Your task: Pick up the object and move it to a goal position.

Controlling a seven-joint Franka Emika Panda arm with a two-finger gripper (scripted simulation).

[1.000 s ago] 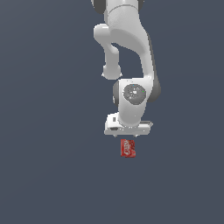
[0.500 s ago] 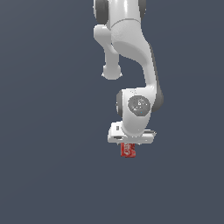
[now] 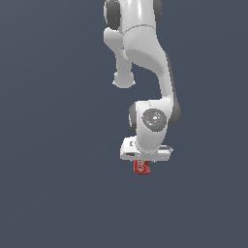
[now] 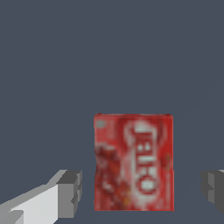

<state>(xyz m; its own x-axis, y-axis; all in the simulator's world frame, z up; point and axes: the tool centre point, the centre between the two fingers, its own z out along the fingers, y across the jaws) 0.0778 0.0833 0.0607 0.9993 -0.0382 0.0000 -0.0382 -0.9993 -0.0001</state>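
Object: red box (image 4: 133, 162) with white lettering, flat on the grey floor (image 4: 109, 52), directly under my claw (image 4: 142, 190).
Claw: spread wide; my fingertips (image 4: 70, 192) stand either side of the box, clear of it, holding nothing.
Handling: I judge it light, stiff cardboard, easily dented.
Hold: across the two narrow sides, mid-height, gently.

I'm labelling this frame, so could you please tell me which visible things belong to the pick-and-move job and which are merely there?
Job:
- flat red box with white lettering
- white end effector, open, fingers either side of the box

Merely there:
- plain dark grey surface
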